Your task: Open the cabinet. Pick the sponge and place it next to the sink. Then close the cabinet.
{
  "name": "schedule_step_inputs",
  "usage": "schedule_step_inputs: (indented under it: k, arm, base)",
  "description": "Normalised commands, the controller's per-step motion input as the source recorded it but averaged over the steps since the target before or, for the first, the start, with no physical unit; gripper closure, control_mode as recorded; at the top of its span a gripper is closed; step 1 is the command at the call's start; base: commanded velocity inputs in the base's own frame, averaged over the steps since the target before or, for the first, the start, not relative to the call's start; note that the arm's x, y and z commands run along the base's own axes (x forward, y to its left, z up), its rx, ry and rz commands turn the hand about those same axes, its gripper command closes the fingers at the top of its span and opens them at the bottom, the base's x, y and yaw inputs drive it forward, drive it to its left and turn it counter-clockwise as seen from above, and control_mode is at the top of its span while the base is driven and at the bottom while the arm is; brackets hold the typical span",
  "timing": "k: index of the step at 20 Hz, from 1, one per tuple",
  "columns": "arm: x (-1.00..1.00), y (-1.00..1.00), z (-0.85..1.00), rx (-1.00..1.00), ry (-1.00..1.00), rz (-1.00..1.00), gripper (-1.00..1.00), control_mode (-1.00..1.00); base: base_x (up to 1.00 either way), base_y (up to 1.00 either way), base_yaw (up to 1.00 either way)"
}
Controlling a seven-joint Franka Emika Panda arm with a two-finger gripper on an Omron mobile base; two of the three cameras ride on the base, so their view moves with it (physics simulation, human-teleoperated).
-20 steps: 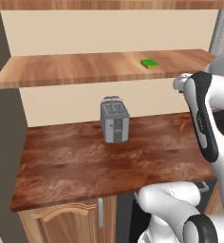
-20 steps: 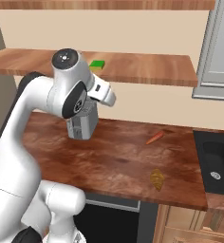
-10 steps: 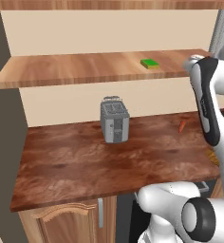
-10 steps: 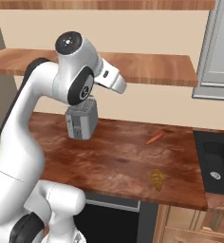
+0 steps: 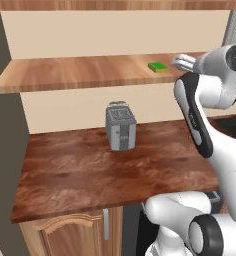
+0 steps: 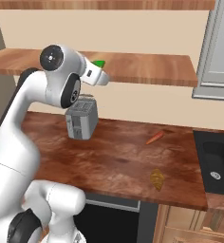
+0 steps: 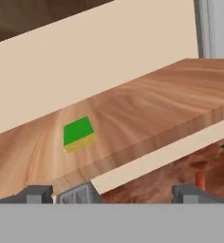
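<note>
- Sponge: a flat green-topped block with a yellow layer beneath, lying on the bare plank shelf of the cabinet, toward the shelf's right part and set back from its front edge.
- Pincer: raised to shelf height, out in front of the shelf edge. Its two dark tips stand well apart with nothing between them, so it is wide open and empty.
- Governing relation: in the hand view the sponge lies ahead of the pincer and off to the left of the midline between the tips, further in over the plank. It is near, not touching.
- Long axis: the block appears roughly square from here, its edges skewed relative to the line joining the tips; which side is longer cannot be told.
- Judgement: the coming reach likely needs a forward advance over the shelf edge with a sideways correction toward the sponge.
- Desk: carries the toaster below the shelf, clear of the reach path.
</note>
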Motion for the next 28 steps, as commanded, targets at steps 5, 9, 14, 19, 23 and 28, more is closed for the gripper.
schedule_step_inputs:
  k: [5, 9, 14, 19, 23, 28]
  arm:
    - [0.36, 0.23, 0.35, -0.07, 0.04, 0.00, -1.00, -1.00]
    - [0.37, 0.01, 0.52, -0.09, 0.09, 0.00, -1.00, -1.00]
    - [0.32, 0.00, 0.17, -0.09, 0.10, 0.02, -1.00, -1.00]
    - [0.11, 0.00, -0.13, -0.06, 0.12, 0.15, -1.00, -1.00]
    - [0.09, 0.00, -0.38, -0.02, 0.11, 0.18, -1.00, -1.00]
    - [0.16, 0.05, -0.26, -0.05, 0.02, 0.13, -1.00, -1.00]
  base:
    - [0.00, 0.00, 0.00]
    - [0.00, 0.00, 0.00]
    - [0.00, 0.00, 0.00]
    - [0.00, 0.00, 0.00]
    - [0.00, 0.00, 0.00]
    - [0.00, 0.00, 0.00]
